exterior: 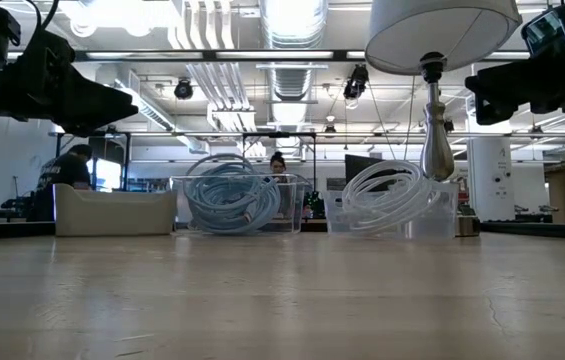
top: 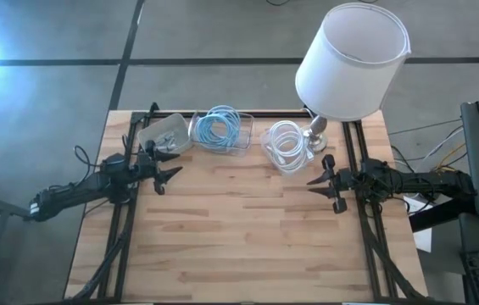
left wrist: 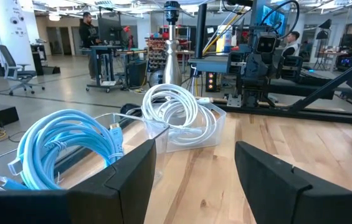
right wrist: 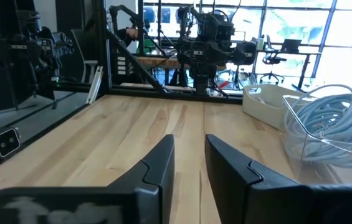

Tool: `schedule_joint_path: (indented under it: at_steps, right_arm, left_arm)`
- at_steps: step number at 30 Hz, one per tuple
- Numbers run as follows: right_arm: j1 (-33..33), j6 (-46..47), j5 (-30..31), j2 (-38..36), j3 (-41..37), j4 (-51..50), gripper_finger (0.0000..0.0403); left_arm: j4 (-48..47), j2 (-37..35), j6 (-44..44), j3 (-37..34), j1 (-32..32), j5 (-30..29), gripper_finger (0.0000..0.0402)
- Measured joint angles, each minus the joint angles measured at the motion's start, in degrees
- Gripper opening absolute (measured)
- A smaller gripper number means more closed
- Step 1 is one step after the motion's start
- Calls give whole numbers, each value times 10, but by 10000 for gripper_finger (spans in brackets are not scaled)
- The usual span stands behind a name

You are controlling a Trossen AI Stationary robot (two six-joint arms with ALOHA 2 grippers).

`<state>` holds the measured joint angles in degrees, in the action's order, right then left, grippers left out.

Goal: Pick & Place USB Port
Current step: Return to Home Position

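Both arms are pulled back to the sides of the table (top: 247, 237), and neither carries anything. In the high view the left gripper (top: 169, 174) sits at centre left of the frame, aimed toward the middle, its jaws spread wide over bare wood. The right gripper (top: 315, 180) faces it from centre right, its jaws parted by only a narrow gap, also over bare wood.

The cables lie in a row of bins along the table's upper edge in the high view. The light blue cable (top: 216, 127) is wound into loose loops inside the transparent bin (top: 243, 140), just left of the frame's centre. Being coiled, it has no single long axis; the rings lean, so they read as circles both from above and in the low view. In the left wrist view one plug end shows at the front of the coil.

To its right, the white cable (top: 284, 144) is coiled the same way in a second clear bin (left wrist: 216, 127), right beside the base of the lamp (top: 349, 59), whose white shade fills the upper right. A white bin (top: 161, 129) stands at the left end of the row, close to the left gripper; I can't make out its contents.
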<state>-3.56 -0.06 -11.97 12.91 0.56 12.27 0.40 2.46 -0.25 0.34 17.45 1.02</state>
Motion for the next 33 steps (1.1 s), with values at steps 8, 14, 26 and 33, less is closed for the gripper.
schedule_joint_path:
  at_steps: [8,14,26,33]
  right_arm:
    - [0,0,0,0,0,0,91]
    - [0,-1,0,0,0,0,80]
    - [0,0,0,0,0,0,73]
    - [0,-1,0,0,0,0,85]
  left_arm:
    - [0,0,0,0,0,0,223]
    - [0,0,0,0,0,0,223]
    - [0,0,0,0,0,0,223]
    - [0,0,0,0,0,0,223]
